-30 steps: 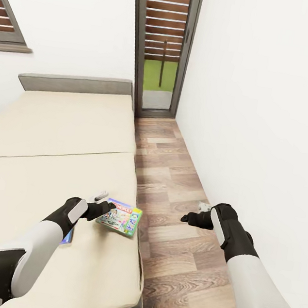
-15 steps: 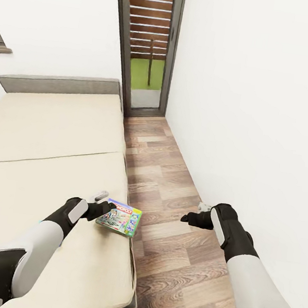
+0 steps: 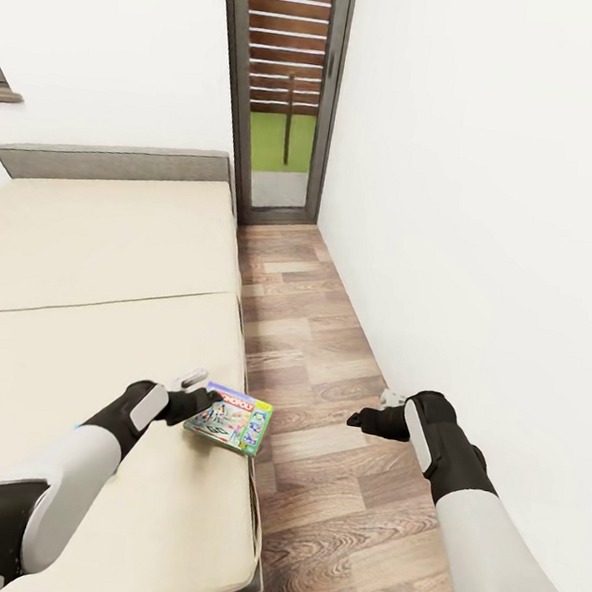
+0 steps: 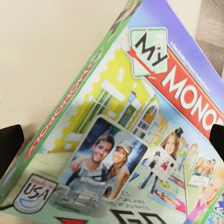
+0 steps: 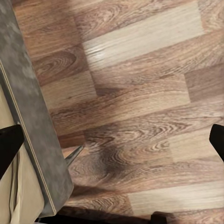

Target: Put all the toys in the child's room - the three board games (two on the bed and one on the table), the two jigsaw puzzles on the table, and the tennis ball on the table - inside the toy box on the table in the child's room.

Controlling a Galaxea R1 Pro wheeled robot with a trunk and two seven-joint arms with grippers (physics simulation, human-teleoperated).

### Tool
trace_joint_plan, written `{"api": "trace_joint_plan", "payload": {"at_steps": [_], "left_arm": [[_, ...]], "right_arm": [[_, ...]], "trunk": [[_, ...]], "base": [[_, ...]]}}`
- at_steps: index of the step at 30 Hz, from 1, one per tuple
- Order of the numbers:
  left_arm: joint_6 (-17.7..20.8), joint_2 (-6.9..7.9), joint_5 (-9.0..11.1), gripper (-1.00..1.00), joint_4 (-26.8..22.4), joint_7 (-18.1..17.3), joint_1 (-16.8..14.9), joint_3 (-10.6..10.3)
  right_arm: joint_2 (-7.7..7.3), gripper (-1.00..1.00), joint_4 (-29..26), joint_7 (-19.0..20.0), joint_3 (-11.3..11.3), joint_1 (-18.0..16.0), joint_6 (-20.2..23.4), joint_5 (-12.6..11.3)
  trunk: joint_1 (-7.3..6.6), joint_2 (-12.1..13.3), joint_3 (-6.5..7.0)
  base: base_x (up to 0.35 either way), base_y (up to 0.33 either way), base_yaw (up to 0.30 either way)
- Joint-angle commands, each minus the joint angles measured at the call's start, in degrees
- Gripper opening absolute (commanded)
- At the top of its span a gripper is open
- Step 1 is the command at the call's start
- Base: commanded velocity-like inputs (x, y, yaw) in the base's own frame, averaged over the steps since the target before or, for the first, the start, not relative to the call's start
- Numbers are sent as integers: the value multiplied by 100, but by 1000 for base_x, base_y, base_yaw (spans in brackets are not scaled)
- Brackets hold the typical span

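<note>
1. In the head view, the left gripper is open over the board game, which is sitting at the side edge of the bed, partly over the wooden floor. The right gripper is hanging above the floor near the wall; a door is standing ahead.

2. In the left wrist view, the box cover is showing its Monopoly print between the dark fingertips.

3. In the right wrist view, the fingers are standing wide apart over the floor, holding nothing, beside the grey bed frame.
</note>
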Motion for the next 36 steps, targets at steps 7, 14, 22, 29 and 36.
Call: {"api": "trace_joint_plan", "payload": {"at_steps": [7,14,22,29,36], "left_arm": [[30,4,-5,100,-7,-9,33,64],[24,16,-6,100,-7,-9,49,75],[19,68,-3,100,-6,-8,87,96],[21,354,105,100,-7,-60,138,350],[35,595,221,100,-10,-198,203,736]], "right_arm": [[5,100,-4,-20,-2,-2,24,-43],[4,100,-3,-20,-1,11,24,-45],[-7,100,2,-5,-4,116,24,-49],[-21,100,4,185,-10,213,24,-51],[-56,100,51,897,-15,245,-12,-42]], "trunk": [[0,-2,-4],[0,-2,-4],[0,-2,-4],[0,-2,-4],[0,-2,-4]], "base": [[0,0,-3],[0,0,-1],[0,0,0],[0,0,0],[0,0,0]]}}
